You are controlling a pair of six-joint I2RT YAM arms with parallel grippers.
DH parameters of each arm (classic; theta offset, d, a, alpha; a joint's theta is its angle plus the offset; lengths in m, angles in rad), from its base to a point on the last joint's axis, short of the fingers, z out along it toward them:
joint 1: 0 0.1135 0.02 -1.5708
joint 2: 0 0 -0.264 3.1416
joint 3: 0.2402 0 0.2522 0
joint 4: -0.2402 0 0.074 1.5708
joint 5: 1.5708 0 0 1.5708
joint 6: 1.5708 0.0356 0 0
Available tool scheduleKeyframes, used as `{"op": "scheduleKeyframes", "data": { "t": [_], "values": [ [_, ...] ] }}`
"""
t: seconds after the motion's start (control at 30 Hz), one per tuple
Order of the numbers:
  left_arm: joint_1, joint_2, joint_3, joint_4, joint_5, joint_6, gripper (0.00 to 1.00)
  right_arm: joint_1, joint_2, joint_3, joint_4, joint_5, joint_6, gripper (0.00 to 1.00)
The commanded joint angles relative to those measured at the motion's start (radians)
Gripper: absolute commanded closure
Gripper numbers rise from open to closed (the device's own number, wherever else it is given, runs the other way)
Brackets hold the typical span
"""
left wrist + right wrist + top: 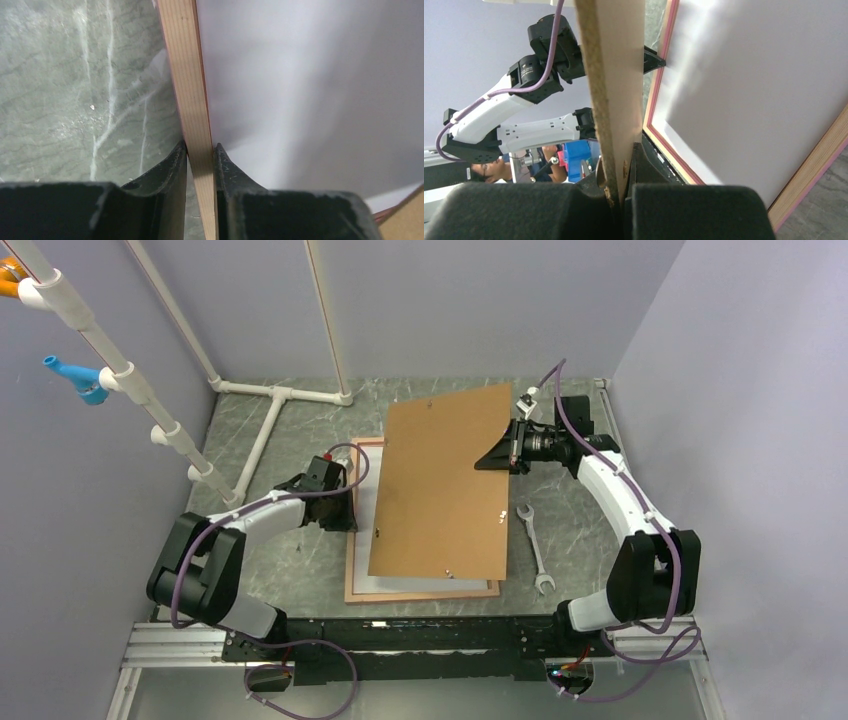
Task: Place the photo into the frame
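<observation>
Hold, left: the left gripper (200, 150) is pressed together on the left rail of the large, thin, rectangular frame of pinkish light wood (420, 594), with one finger on each side of the rail.
Hold, right: the right gripper (620, 165) pinches one edge of the plain brown rectangular backing board (445, 480). The gripped edge is raised and the opposite edge slopes down toward the left gripper.
Frame: it lies flat on the grey marbled desk (300, 560), between the two grippers.
Photo: the large rectangular paper photo (310, 100) lies inside the frame, just inboard of the left gripper and beneath the board. Only plain white shows, so it is judged to be face down.
Step in hand: judged to be closing the back; the sheet is seated and the board is not yet laid.
Next move: the right gripper must lower the board flat and square to the rails, so that it drops inside them without shifting the sheet. The left gripper braces the frame.
</observation>
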Motion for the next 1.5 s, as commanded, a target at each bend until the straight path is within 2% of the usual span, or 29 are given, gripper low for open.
{"op": "scheduleKeyframes", "data": {
  "t": [0.0,0.03,0.07,0.13,0.17,0.27,0.47,0.63,0.73,0.93,1.47],
  "values": [
    [-0.015,-0.039,-0.037,-0.033,0.107,0.032,0.87,-0.005,0.002,0.049,0.011,-0.051,-0.006,1.0],
    [-0.015,-0.047,-0.035,-0.04,0.108,0.029,0.85,-0.006,0.006,0.051,0.006,-0.053,-0.012,1.0],
    [-0.015,-0.055,-0.034,-0.044,0.111,0.026,0.77,-0.004,0.011,0.055,0.002,-0.055,-0.016,1.0],
    [-0.015,-0.076,-0.028,-0.057,0.121,0.021,0.5,-0.005,0.021,0.062,-0.014,-0.06,-0.031,1.0],
    [-0.012,-0.086,-0.025,-0.065,0.122,0.018,0.42,-0.005,0.027,0.067,-0.024,-0.061,-0.042,1.0],
    [0.012,-0.12,-0.016,-0.081,0.152,0.002,0.35,-0.004,0.044,0.082,-0.062,-0.063,-0.074,1.0],
    [0.156,-0.209,-0.08,-0.016,0.344,-0.038,0.37,-0.001,0.066,0.088,-0.064,-0.068,-0.071,1.0],
    [0.253,-0.212,-0.138,0.023,0.445,-0.045,0.4,0.026,0.093,0.074,-0.02,-0.068,-0.034,1.0],
    [0.3,-0.198,-0.188,0.071,0.49,-0.066,0.45,0.057,0.109,0.061,0.029,-0.06,0.002,1.0],
    [0.315,-0.187,-0.205,0.061,0.419,-0.054,0.53,0.113,0.15,0.033,0.125,-0.053,0.073,1.0],
    [0.308,-0.174,-0.193,0.032,0.329,-0.037,0.59,0.137,0.285,0.057,0.096,-0.019,0.059,1.0]
  ]
}}
